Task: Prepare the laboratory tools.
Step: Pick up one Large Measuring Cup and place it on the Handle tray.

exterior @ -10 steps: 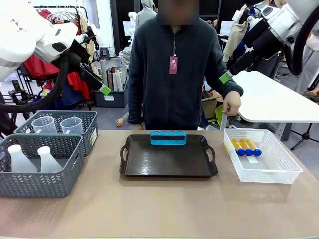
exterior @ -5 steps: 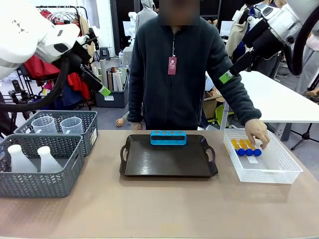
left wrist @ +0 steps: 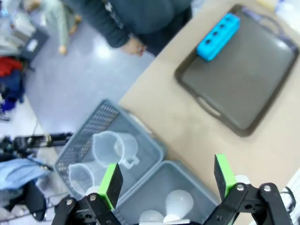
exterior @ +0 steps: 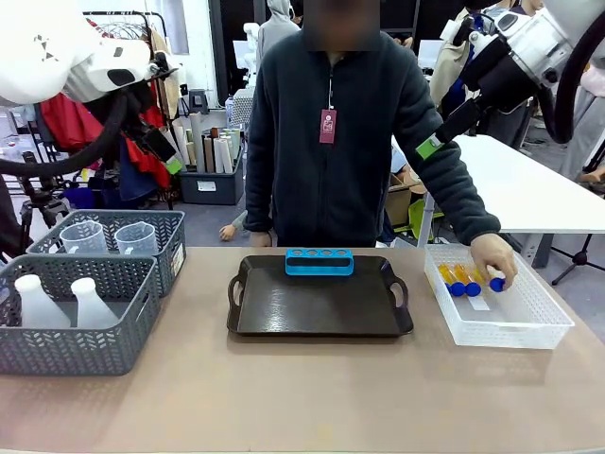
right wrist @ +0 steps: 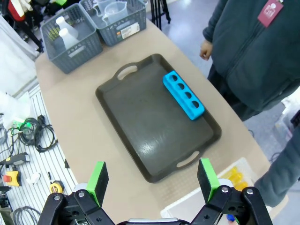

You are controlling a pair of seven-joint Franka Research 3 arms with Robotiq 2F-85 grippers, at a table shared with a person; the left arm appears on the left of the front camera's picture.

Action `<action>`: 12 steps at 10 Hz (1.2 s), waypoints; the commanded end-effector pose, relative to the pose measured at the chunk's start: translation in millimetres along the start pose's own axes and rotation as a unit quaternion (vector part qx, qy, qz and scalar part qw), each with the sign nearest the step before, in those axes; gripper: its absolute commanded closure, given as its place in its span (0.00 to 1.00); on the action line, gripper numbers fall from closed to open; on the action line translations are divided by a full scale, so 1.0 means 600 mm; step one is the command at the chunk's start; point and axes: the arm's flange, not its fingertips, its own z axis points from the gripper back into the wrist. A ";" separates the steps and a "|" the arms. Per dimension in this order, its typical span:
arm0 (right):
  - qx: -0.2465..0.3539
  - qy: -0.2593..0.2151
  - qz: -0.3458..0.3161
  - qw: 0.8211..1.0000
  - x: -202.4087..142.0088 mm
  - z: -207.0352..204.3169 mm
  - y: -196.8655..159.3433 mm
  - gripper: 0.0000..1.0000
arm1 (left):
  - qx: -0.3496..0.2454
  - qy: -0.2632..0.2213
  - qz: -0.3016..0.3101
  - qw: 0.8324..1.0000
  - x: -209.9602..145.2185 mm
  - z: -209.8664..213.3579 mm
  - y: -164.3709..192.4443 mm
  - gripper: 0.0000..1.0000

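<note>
A: Where do the tools sit?
B: Yellow tubes in the white mesh basket, a person's hand touching them; beakers and flasks in the grey baskets across the desk.
A: The pincers?
B: Left pincer released, empty; right pincer likewise, both raised.

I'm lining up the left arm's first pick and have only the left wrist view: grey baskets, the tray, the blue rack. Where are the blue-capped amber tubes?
Observer: The small yellow-amber tubes with blue caps lie in a white mesh basket on the table, right of the black tray.
Operator: Is anything near them?
Observer: Yes. The person's hand is inside that basket, on one of the tubes.
Operator: And the other arm?
Observer: The right gripper hangs open, high above the table's right side, with nothing between its pads.
</note>
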 end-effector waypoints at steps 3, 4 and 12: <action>0.003 0.000 0.001 1.000 -0.001 0.002 0.000 0.00 | -0.017 0.035 0.051 0.998 0.010 -0.044 0.053 0.00; 0.003 0.000 0.001 1.000 -0.001 0.002 0.000 0.00 | -0.027 0.021 0.051 0.998 0.008 -0.051 0.061 0.00; 0.003 0.000 0.001 1.000 -0.001 0.002 0.000 0.00 | 0.045 0.117 0.187 0.974 -0.005 -0.127 0.129 0.00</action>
